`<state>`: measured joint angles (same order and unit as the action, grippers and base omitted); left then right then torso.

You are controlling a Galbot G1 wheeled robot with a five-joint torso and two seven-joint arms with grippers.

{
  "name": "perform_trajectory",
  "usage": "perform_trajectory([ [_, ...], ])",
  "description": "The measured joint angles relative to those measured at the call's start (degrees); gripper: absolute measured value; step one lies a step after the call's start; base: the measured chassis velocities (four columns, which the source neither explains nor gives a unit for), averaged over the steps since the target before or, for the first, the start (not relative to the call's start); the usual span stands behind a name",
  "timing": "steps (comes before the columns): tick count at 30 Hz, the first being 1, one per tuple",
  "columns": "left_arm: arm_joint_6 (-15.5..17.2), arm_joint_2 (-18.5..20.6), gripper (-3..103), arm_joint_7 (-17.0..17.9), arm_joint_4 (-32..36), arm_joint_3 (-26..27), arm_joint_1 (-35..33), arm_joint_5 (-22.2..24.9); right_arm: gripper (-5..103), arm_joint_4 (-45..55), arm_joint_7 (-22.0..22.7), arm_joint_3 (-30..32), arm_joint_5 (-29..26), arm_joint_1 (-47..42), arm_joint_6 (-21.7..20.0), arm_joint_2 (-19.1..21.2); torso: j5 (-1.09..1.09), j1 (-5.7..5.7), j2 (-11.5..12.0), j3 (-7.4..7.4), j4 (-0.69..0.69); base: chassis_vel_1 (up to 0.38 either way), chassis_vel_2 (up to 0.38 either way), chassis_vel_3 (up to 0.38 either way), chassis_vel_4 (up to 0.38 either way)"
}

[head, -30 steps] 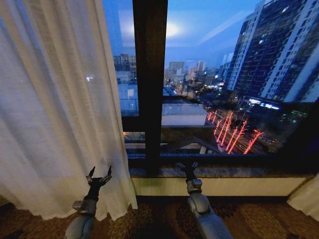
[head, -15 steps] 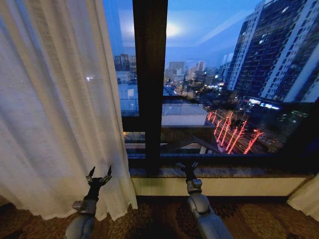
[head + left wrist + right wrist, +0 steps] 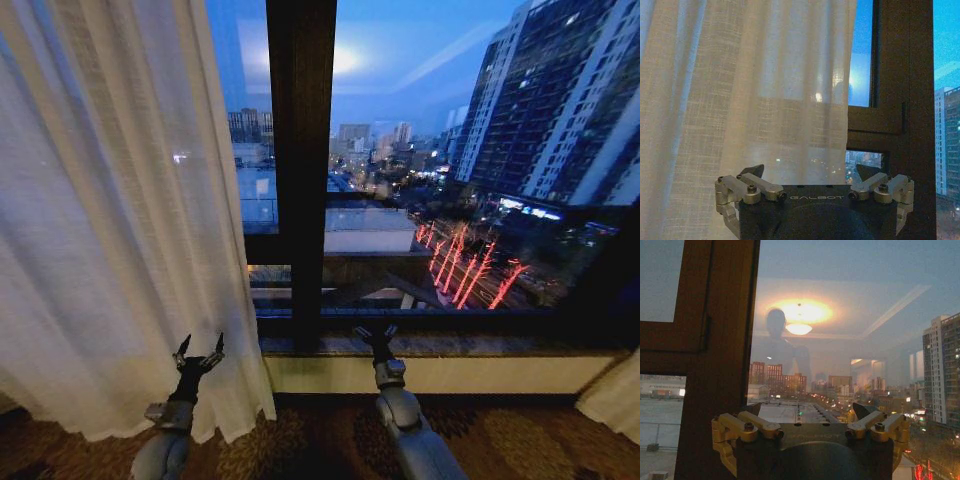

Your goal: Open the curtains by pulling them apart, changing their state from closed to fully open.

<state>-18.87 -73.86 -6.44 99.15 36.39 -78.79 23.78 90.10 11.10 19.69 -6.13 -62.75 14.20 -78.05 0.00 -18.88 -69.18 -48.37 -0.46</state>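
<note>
dark window frame, patterned carpet below

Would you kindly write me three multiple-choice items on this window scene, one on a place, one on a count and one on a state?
1. Where does the left sheer white pleated curtain panel hang?
A. Gathered at the left of the window
B. Across the middle of the window
C. Heaped on the floor

2. How many grippers show in the head view?
A. None
B. One
C. Two

3. In what state is the left gripper?
A. Shut on the curtain
B. Open, holding nothing
C. Shut on the sill

Answers:
1 A: the fabric covers the left side, while the dark window frame post and the glass to its right are bare.
2 C: the left gripper and the right gripper both rise from the bottom edge.
3 B: its fingers are spread, with no fabric between them.
</note>
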Motion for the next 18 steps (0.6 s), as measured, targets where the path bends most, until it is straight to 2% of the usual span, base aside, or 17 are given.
perform_trajectory([
  [18, 0.0, 0.0, 100, 0.0, 0.0, 0.0, 0.0, 0.0, 100, 0.0, 0.0, 0.0, 0.0, 0.0, 0.0, 0.0, 0.00, 0.00, 0.0, 0.00, 0.00, 0.000, 0.000, 0.000, 0.000],
])
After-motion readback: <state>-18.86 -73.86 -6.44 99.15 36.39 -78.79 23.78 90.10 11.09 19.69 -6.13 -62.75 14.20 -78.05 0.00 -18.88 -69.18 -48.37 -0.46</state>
